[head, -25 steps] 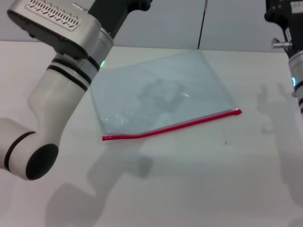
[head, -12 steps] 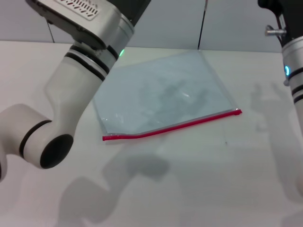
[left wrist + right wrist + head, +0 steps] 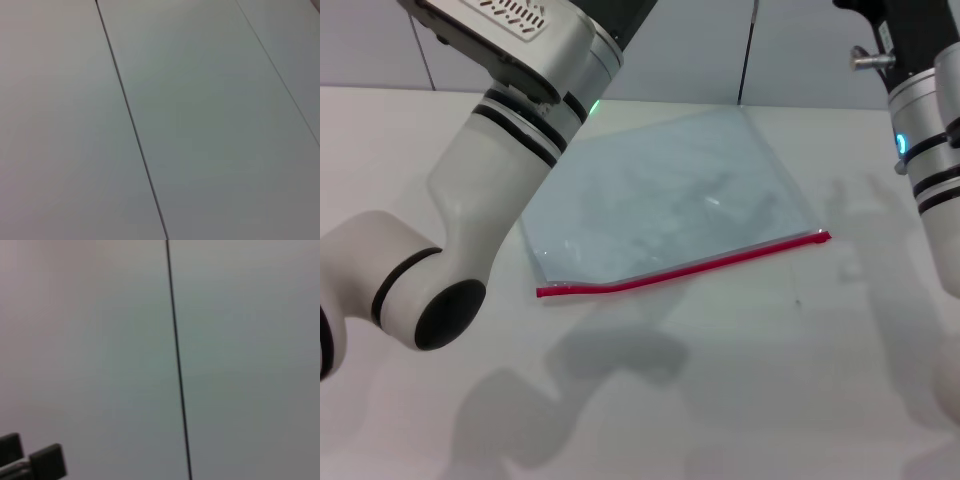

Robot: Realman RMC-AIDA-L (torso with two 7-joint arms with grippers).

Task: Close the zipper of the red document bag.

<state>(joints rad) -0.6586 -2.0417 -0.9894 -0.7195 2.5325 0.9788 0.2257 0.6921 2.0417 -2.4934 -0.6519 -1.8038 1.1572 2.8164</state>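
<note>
Red document bag (image 3: pixel 660 200) flat on table (image 3: pixel 740 380), zipper (image 3: pixel 685 268) along near edge; left pincer unseen, right only partly seen, grip impossible to tell; risk: thin pouch sliding or buckling if slider pulled unanchored.

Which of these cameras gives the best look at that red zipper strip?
The head view: the zipper runs in full along the near edge of the red document bag. Both wrist views show plain wall panels, no zipper at all.
</note>
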